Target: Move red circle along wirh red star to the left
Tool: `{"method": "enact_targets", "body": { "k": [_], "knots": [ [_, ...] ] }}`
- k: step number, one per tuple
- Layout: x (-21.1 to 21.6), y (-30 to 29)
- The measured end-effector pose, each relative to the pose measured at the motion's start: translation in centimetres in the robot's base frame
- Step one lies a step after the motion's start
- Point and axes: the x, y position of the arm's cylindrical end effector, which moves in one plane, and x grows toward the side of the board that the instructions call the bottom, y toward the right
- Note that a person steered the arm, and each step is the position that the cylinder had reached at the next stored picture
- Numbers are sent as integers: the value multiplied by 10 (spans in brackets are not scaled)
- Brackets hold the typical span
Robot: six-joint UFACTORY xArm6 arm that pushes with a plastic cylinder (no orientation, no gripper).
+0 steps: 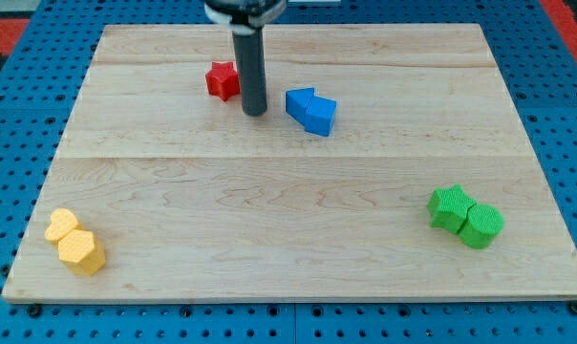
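Wooden board (pixel 288 191): red star (pixel 223 80) is near my tip (pixel 255 112) on its left.

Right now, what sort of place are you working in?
Probably a lab test bench, not a home or shop. A bare wooden board lies on a blue pegboard, with small coloured toy blocks on it, like the red star just left of my tip and the blue blocks.

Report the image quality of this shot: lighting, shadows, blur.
Camera view: lighting is even and soft, with no glare on the wooden board; the blocks cast only faint shadows; my tip and the red star beside it look sharp; the top of the rod is cut off at the view's top edge; the yellow blocks are slightly soft.
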Motion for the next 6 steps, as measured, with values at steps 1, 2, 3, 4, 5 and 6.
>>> {"method": "enact_targets", "body": {
  "k": [1, 2, 3, 4, 5, 6],
  "knots": [
    [-27, 30],
    [-27, 39],
    [-75, 16],
    [-75, -64],
    [-74, -73],
    [-42, 3]
  ]
}}
